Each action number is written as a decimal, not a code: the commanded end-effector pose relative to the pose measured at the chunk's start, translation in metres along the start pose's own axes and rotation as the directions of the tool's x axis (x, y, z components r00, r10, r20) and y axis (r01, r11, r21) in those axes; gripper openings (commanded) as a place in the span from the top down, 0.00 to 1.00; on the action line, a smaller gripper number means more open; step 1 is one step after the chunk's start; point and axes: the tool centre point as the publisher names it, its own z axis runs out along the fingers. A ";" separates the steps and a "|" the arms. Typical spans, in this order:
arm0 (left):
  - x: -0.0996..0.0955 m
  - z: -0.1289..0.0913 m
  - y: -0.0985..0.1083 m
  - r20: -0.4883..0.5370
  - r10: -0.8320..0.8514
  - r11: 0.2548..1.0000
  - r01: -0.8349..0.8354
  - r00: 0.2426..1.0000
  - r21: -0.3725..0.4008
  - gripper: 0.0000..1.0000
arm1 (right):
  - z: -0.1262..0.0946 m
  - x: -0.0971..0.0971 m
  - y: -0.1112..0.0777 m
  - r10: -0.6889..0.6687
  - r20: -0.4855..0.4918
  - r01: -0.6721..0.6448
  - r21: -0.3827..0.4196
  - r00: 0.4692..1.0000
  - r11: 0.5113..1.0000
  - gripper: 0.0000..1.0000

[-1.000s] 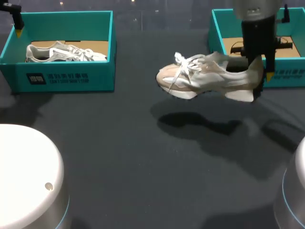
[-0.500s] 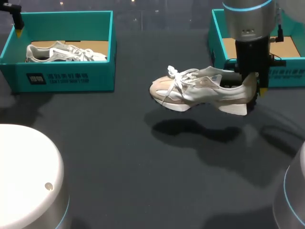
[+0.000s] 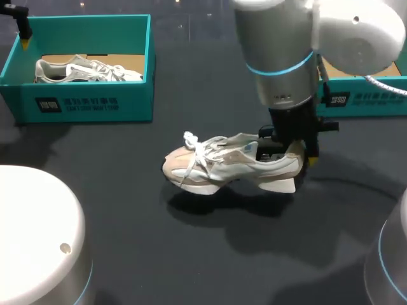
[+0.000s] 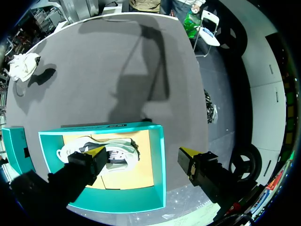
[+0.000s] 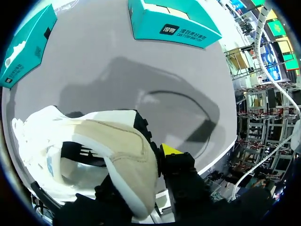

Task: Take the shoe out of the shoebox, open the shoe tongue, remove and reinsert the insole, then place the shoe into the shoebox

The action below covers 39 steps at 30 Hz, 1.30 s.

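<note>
A white and beige sneaker [image 3: 229, 165] with loose white laces hangs low over the middle of the dark table, toe pointing left. My right gripper [image 3: 299, 149] is shut on its heel collar; one yellow-tipped finger [image 5: 171, 149] is outside the heel [image 5: 122, 146], the other is hidden inside the shoe. The teal shoebox [image 3: 362, 95] at the back right is partly hidden by my right arm. My left gripper [image 4: 141, 155] hangs open above the near wall of the left teal box [image 4: 159, 160] and shows at the far left [image 3: 24, 35] of the head view.
The left teal box [image 3: 82, 70] at the back left holds a second white sneaker [image 3: 86, 68]. From the right wrist both boxes show ahead, the right one [image 5: 174, 21] and the left one [image 5: 26, 42]. White robot bases [image 3: 38, 241] stand at both front corners.
My right arm has carried the sneaker away from the right box, leftward, toward the front and down, close to the tabletop. The left arm has not moved.
</note>
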 end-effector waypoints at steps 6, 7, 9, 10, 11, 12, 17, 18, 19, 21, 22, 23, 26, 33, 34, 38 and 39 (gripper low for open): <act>0.000 0.000 -0.001 -0.001 0.001 1.000 -0.001 1.000 -0.003 0.00 | 0.003 0.011 -0.002 0.001 0.011 -0.001 -0.002 1.000 1.000 1.00; 0.000 0.000 -0.001 -0.001 0.001 1.000 -0.001 1.000 -0.003 0.00 | 0.003 0.011 -0.002 0.001 0.011 -0.001 -0.002 1.000 1.000 1.00; 0.000 0.000 -0.001 -0.001 0.001 1.000 -0.001 1.000 -0.003 0.00 | 0.003 0.011 -0.002 0.001 0.011 -0.001 -0.002 1.000 1.000 1.00; 0.000 0.000 -0.001 -0.001 0.001 1.000 -0.001 1.000 -0.003 0.00 | 0.003 0.011 -0.002 0.001 0.011 -0.001 -0.002 1.000 1.000 1.00; 0.000 0.000 -0.001 -0.001 0.001 1.000 -0.001 1.000 -0.003 0.00 | 0.008 0.016 -0.002 -0.007 0.001 0.007 -0.010 1.000 1.000 1.00; 0.000 0.000 -0.001 -0.001 0.001 1.000 -0.001 1.000 -0.003 0.00 | 0.013 0.022 -0.003 -0.018 -0.003 0.018 -0.013 1.000 1.000 1.00; 0.000 0.000 -0.001 -0.001 0.001 1.000 -0.001 1.000 -0.003 0.00 | 0.033 0.040 -0.002 -0.048 -0.042 0.048 -0.011 0.998 0.999 1.00; 0.000 0.000 -0.001 -0.001 0.001 1.000 -0.001 1.000 -0.003 0.00 | 0.035 0.043 -0.002 -0.053 -0.038 0.052 -0.012 0.998 0.999 1.00; 0.000 0.000 -0.001 -0.001 0.001 1.000 -0.001 1.000 -0.003 0.00 | 0.037 0.044 -0.002 -0.054 -0.040 0.054 -0.014 0.998 0.998 1.00; 0.000 0.000 -0.001 -0.001 0.001 1.000 -0.001 1.000 -0.003 0.00 | 0.042 0.047 -0.002 -0.061 -0.047 0.060 -0.016 0.997 0.998 1.00; 0.000 0.000 -0.001 -0.001 0.001 1.000 -0.001 1.000 -0.003 0.00 | 0.045 0.048 -0.002 -0.063 -0.051 0.063 -0.011 0.997 0.998 1.00; 0.000 0.000 -0.001 -0.001 0.001 1.000 -0.001 1.000 -0.003 0.00 | 0.047 0.050 -0.002 -0.077 -0.057 0.076 -0.019 0.995 0.997 1.00; 0.000 0.000 -0.001 -0.001 0.001 1.000 -0.001 1.000 -0.003 0.00 | 0.054 0.056 -0.001 -0.093 -0.054 0.092 -0.023 0.994 0.995 1.00; 0.000 0.000 -0.001 -0.001 0.001 1.000 -0.001 1.000 -0.003 0.00 | 0.071 0.064 -0.001 -0.105 -0.084 0.106 0.003 0.991 0.994 1.00; 0.000 0.000 -0.001 -0.001 0.001 1.000 -0.001 1.000 -0.003 0.00 | 0.073 0.065 -0.001 -0.106 -0.086 0.106 0.004 0.991 0.994 1.00; 0.000 0.000 -0.001 -0.001 0.001 1.000 -0.001 1.000 -0.003 0.00 | 0.081 0.070 0.000 -0.111 -0.097 0.112 0.006 0.989 0.994 1.00; 0.000 0.000 -0.001 -0.001 0.001 1.000 -0.001 1.000 -0.003 0.00 | 0.084 0.072 0.000 -0.115 -0.100 0.116 0.010 0.988 0.993 1.00</act>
